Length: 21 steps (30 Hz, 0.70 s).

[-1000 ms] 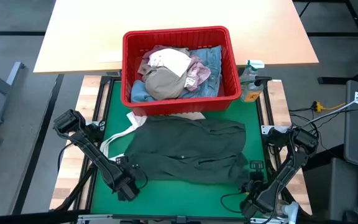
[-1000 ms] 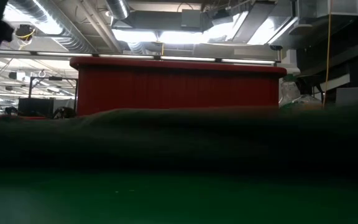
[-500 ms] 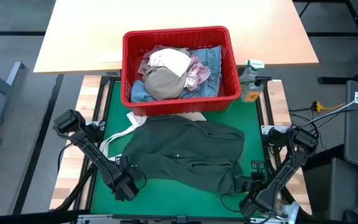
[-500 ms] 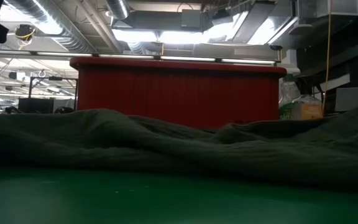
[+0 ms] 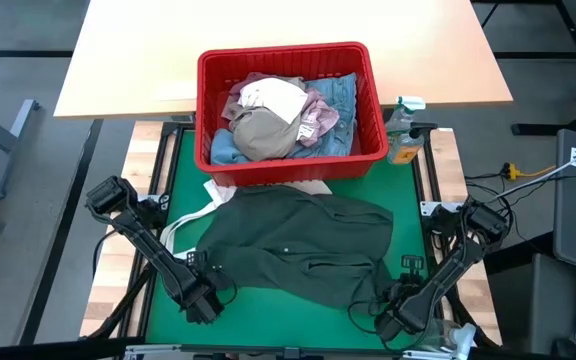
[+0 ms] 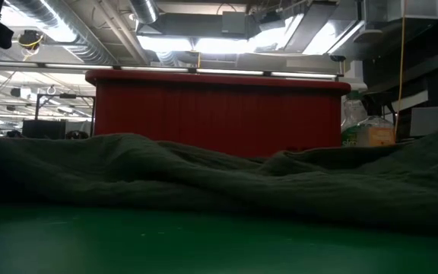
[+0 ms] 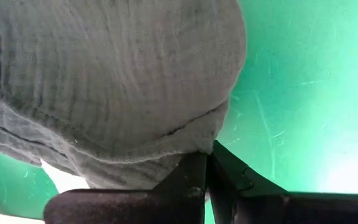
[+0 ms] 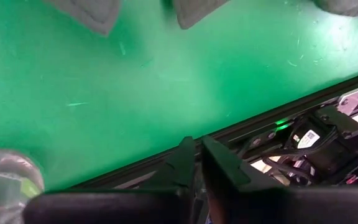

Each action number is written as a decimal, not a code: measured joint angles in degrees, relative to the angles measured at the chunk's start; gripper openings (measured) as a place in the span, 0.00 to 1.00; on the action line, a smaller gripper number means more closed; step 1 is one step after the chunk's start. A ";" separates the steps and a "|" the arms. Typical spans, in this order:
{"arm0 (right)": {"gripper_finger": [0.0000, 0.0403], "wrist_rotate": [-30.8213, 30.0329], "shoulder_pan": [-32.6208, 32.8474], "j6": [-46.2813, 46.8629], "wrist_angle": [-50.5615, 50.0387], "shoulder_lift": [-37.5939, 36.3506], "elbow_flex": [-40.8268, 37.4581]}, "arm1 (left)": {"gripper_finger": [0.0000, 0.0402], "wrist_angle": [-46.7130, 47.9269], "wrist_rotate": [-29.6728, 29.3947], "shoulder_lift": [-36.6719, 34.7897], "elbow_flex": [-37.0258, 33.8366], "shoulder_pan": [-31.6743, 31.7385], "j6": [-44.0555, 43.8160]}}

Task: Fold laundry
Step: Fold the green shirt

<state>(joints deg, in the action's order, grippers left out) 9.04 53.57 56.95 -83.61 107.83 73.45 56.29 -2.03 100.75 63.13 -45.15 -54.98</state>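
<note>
While the left claw (image 7: 207,163) sits low at the near left corner of the green bench (image 5: 268,300), its 2 fingers are pressed together on the edge of the dark green top (image 5: 298,245), pinching a fold of the crinkled cloth in the left wrist view. That top lies spread and rumpled across the middle of the mat, with a strip of white fabric (image 5: 190,222) showing beside its left edge. Behind it, at the far side of the bench, stands the red basket (image 5: 290,58), holding the beige trousers (image 5: 263,135), the mottled pink top (image 5: 320,112), the light blue denim jeans (image 5: 343,92) and something white on top that may be socks. Just right of the basket stands a spray bottle (image 5: 404,128). At the near right corner, the right claw (image 8: 197,158) hovers over bare green mat near the bench's edge, its fingers nearly together with a thin gap and nothing between them.
</note>
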 joint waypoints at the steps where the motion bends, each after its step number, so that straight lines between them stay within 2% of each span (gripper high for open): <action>1: 0.12 -0.02 0.08 0.02 -0.01 0.00 0.00 | 0.00 0.00 0.00 0.00 0.00 0.00 0.00; 7: 0.31 0.60 0.07 -0.65 -0.62 0.00 0.00 | 0.00 -0.02 -0.01 0.00 0.00 0.00 -0.03; 12: 0.37 1.02 -0.33 -1.33 -6.77 0.00 3.22 | 0.00 -0.25 -0.04 0.00 0.00 0.00 -0.09; 16: 0.38 -4.60 -0.29 0.53 -3.10 -2.60 7.78 | 0.00 -0.43 -0.06 0.00 0.00 0.00 -0.09; 21: 0.38 -18.72 -0.31 9.05 0.46 -5.32 12.40 | 0.00 -0.46 -0.28 0.00 0.01 0.00 -0.04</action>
<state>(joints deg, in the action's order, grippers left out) -9.68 53.25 66.00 -83.14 102.51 85.85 55.83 -2.31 100.75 63.14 -45.15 -55.02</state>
